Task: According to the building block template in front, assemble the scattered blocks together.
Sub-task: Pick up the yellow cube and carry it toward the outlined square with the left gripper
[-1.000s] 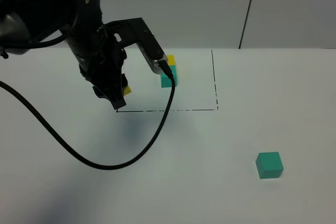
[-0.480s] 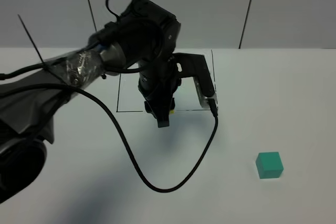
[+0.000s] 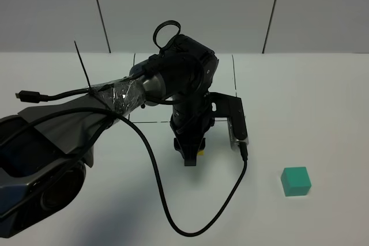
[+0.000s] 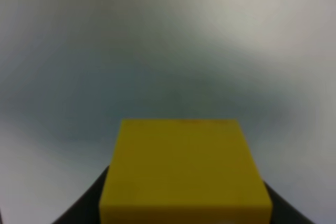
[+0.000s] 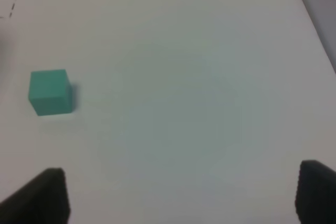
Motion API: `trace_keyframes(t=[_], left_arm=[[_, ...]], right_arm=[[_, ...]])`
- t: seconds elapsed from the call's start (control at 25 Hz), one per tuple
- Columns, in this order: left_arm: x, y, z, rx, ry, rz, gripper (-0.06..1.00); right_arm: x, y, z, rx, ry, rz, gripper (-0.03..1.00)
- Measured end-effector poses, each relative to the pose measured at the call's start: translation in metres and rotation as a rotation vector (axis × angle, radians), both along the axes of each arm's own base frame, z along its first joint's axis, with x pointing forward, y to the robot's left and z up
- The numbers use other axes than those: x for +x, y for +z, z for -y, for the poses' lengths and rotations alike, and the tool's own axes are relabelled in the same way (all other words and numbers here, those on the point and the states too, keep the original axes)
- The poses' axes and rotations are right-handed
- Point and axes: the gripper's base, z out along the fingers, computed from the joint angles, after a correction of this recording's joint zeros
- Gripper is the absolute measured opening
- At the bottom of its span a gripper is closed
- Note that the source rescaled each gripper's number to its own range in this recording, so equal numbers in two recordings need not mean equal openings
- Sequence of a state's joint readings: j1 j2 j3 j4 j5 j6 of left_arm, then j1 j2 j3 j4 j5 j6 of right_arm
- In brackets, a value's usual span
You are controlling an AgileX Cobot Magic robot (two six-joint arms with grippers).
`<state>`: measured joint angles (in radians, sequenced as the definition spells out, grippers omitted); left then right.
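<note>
White tabletop (image 3: pixel 323 102), grey panelled wall (image 3: pixel 190 4) behind. Yellow cube (image 4: pixel 184 174) clamped in left gripper (image 3: pixel 191 158), low over tabletop, contact unclear, just in front of template outline (image 3: pixel 234 73). Template cubes hidden behind left arm (image 3: pixel 115 99). Teal cube (image 3: pixel 296 180) loose on tabletop, well apart, off to the right of left gripper and slightly nearer camera. No long axis to align on cubes, only faces to square up. Right gripper (image 5: pixel 184 203) spread wide, holds nothing, sees teal cube on its own side; probably the nearer arm for it. Likely next: set yellow cube down roughly where it is. Cannot check template order from here.
</note>
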<state>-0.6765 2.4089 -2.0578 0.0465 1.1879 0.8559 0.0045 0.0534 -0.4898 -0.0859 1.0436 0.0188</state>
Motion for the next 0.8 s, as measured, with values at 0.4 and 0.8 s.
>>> trace_keyframes(t=[0.4, 0.8], left_arm=[[-0.001, -0.010, 0.002, 0.001, -0.027, -0.026, 0.00], [0.001, -0.027, 0.000, 0.046, -0.051, -0.038, 0.00]], right_arm=[[0.000, 0.000, 0.000, 0.000, 0.000, 0.000, 0.74], [0.000, 0.000, 0.000, 0.000, 0.000, 0.000, 0.74]])
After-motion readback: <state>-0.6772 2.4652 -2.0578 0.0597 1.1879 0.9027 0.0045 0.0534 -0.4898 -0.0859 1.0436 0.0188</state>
